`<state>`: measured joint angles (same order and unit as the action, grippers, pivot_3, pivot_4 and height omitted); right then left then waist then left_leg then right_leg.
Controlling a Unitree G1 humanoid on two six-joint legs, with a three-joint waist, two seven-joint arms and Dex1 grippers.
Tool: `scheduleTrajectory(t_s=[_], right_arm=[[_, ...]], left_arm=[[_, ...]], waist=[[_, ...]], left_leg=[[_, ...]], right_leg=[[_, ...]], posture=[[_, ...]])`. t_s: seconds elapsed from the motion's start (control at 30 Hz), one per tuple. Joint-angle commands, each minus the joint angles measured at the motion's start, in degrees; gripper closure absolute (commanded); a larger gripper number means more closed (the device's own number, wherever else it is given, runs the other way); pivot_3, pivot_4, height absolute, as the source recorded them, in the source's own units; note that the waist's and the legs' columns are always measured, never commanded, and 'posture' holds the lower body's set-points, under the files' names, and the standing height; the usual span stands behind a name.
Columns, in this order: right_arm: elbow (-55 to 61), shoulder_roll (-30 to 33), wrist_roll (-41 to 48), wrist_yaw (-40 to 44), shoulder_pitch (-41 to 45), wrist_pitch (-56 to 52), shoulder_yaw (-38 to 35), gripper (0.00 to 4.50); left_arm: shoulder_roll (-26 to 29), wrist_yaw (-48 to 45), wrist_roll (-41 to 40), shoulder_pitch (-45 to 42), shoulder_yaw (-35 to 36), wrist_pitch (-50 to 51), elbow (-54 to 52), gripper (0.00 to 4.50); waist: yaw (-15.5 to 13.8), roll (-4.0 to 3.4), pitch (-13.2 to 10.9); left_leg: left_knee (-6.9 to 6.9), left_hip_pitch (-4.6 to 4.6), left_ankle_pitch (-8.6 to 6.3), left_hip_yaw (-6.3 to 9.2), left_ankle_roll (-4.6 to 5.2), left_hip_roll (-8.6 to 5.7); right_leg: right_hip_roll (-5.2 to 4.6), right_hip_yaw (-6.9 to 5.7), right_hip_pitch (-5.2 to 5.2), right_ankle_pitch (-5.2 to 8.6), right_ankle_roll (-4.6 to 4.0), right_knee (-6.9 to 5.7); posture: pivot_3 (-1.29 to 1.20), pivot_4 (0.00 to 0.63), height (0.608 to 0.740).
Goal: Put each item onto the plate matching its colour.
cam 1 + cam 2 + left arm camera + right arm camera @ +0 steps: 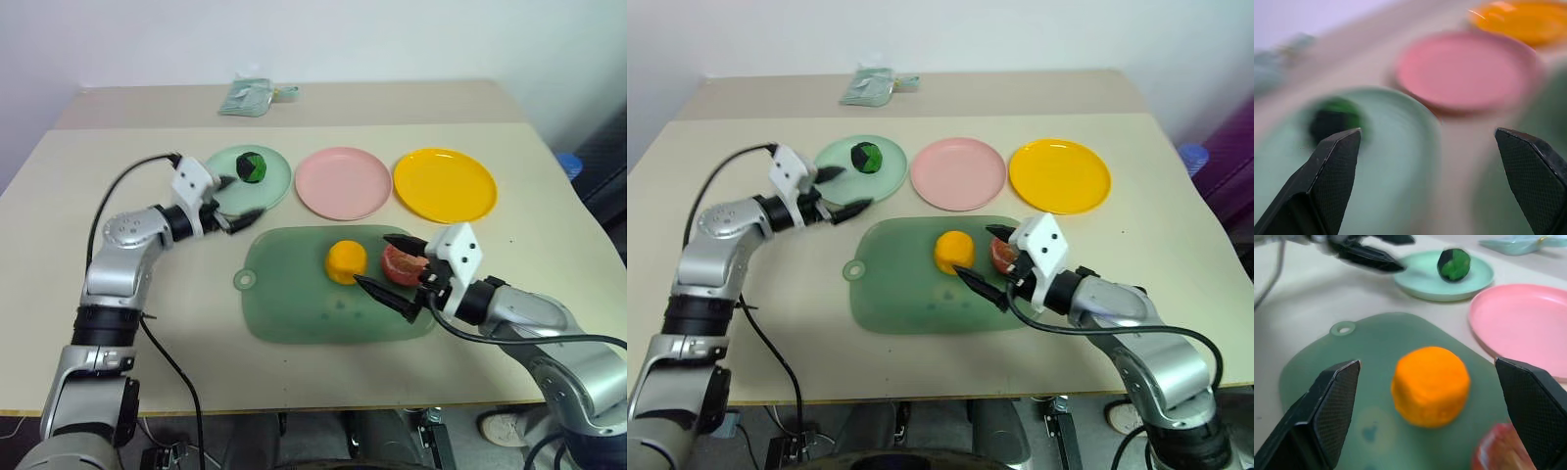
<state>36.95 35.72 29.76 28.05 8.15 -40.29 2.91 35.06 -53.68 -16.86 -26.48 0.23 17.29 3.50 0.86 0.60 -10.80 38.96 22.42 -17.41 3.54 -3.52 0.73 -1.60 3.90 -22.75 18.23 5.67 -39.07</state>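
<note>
From the head view, three plates stand in a row toward the desk's (pixel 88 176) far edge: the green plate (pixel 279 181), pink plate (pixel 343 182) and yellow plate (pixel 444 184), with bare desk on either side. The ball (pixel 252 166) lies on the green plate. The board (pixel 294 304) lies nearer the front edge, carrying the orange (pixel 347 261) and apple (pixel 400 264) close together. The left arm reaches in from the left edge, its left gripper (pixel 233 203) spread wide and empty at the green plate's near rim. The right arm comes from the front right corner; the right gripper (pixel 394 274) is wide open beside the apple, holding nothing.

In the left wrist view, the fingers (pixel 1332 171) stand far apart, empty.

In the right wrist view, the fingers (pixel 1327 411) flank the orange without touching.
</note>
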Motion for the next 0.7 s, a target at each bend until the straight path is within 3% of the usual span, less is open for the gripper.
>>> scheduleTrajectory(t_s=[0.03,0.2,0.47,0.6,0.7], right_arm=[[-1.3,-1.8,-3.5,-1.7,4.1,-1.4,4.7,0.00],[-5.5,-3.6,-8.3,-3.4,8.7,-3.4,9.3,0.00],[-9.9,-6.5,-8.8,-2.9,10.1,-6.1,8.9,0.00],[-8.7,-7.9,-8.3,-2.9,11.1,-6.4,7.5,1.32],[-7.3,-8.1,-7.4,-3.1,13.4,-8.2,5.4,1.49]], left_arm=[[3.7,-5.6,-1.9,4.8,-1.4,0.7,-8.9,0.06],[6.0,-8.7,-3.6,11.9,-0.7,0.0,-14.6,0.06],[7.0,-8.1,-5.8,16.5,1.0,1.9,-19.2,0.06],[7.2,-7.4,-6.3,17.1,1.2,2.4,-20.0,0.00],[7.2,-7.0,-6.6,17.4,1.3,2.7,-20.4,0.00]], waist=[[-0.1,-0.02,0.0],[0.1,-0.02,0.0],[0.1,-0.02,0.0],[0.2,-0.02,0.0],[0.2,-0.04,0.0]], left_leg=[[0.00,0.00,0.00,0.00,0.00,0.02],[-0.01,0.00,-0.01,0.00,0.01,0.03],[-0.01,0.00,-0.02,0.00,0.04,0.04],[-0.02,0.00,-0.02,-0.01,0.04,0.04],[-0.02,0.00,-0.02,-0.01,0.04,0.04]], right_leg=[[0.01,0.00,-0.01,0.00,0.00,0.00],[0.01,0.00,-0.02,0.00,-0.01,0.00],[0.03,0.00,-0.01,0.00,-0.01,0.01],[0.03,0.00,-0.02,0.00,-0.01,0.01],[0.03,0.00,-0.02,0.00,-0.01,0.01]], posture=[[0.00,0.150,0.740],[0.00,0.150,0.740],[0.00,0.150,0.740],[0.00,0.150,0.740],[0.00,0.150,0.740]])
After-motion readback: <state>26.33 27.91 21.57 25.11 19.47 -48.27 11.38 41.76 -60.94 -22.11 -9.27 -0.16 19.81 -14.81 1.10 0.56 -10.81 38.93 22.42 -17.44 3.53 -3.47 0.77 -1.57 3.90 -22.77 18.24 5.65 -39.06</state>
